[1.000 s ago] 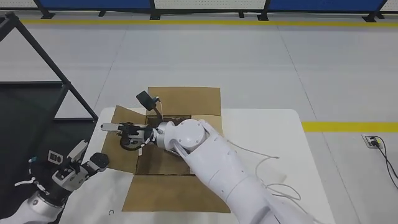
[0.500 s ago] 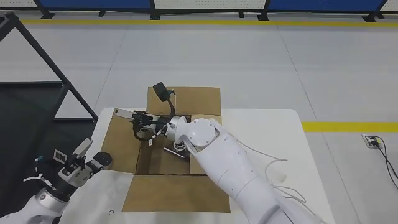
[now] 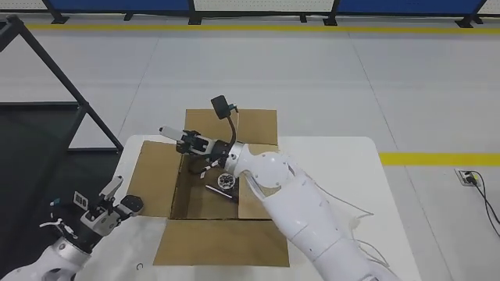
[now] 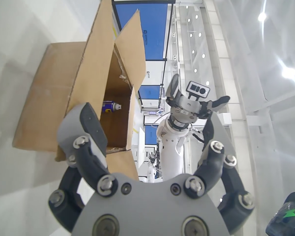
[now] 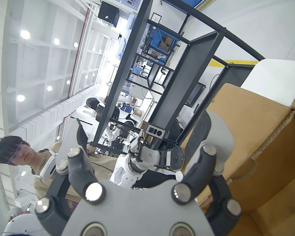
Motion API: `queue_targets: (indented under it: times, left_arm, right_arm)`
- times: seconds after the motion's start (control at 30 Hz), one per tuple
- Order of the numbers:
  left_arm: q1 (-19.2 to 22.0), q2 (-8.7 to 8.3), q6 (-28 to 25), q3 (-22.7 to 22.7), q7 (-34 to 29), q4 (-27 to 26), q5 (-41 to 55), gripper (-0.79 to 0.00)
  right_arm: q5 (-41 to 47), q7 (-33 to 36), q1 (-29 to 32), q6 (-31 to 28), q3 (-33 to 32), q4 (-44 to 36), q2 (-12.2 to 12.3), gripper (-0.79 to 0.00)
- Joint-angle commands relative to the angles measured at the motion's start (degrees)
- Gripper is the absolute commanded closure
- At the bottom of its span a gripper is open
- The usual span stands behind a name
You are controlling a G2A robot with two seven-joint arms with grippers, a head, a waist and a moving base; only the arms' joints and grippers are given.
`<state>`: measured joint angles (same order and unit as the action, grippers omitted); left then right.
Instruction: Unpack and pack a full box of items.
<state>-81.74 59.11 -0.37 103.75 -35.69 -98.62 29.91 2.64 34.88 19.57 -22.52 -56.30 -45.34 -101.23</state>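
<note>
An open cardboard box [image 3: 226,238] stands on the white table [image 3: 336,164] with its flaps spread. Inside lie a round dark item [image 3: 226,181] and a blue spray can [image 4: 109,106]. My right gripper [image 3: 181,136] hovers open and empty over the box's far left corner; its fingers [image 5: 211,128] spread wide beside the box wall [image 5: 260,148]. My left gripper [image 3: 119,197] sits open and empty off the table's front left corner, facing the box [image 4: 64,87]. In the left wrist view the right gripper [image 4: 196,99] hangs above the box.
A black metal rack [image 3: 47,62] stands to the left of the table. A thin white cable [image 3: 336,199] trails over the table's right half. The box flaps [image 3: 152,179] cover much of the table's left side.
My right gripper has swung from over the left flap toward the back and right, to the box's far left corner. My left gripper has moved a little to the right, toward the box, and lower.
</note>
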Motion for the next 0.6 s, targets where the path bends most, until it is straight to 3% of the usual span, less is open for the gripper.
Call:
queue_targets:
  times: [0.0, 0.17, 0.57]
  left_arm:
    - [0.33, -0.03, 0.87, -0.6, 0.43, 0.56, -1.27, -0.785]
    - [2.08, -0.14, 2.69, -2.96, 0.19, 2.77, -4.9, -0.785]
    - [2.77, -0.19, 2.48, -3.48, 0.82, 3.2, -6.71, -0.785]
  right_arm:
    - [-1.66, 0.41, 3.17, 1.37, -1.88, -5.74, 1.14, -0.785]
    - [-5.24, 2.05, 11.44, 5.55, -6.16, -19.66, 3.52, -0.785]
    - [-5.24, 2.05, 11.44, 5.55, -6.16, -19.66, 3.52, -0.785]
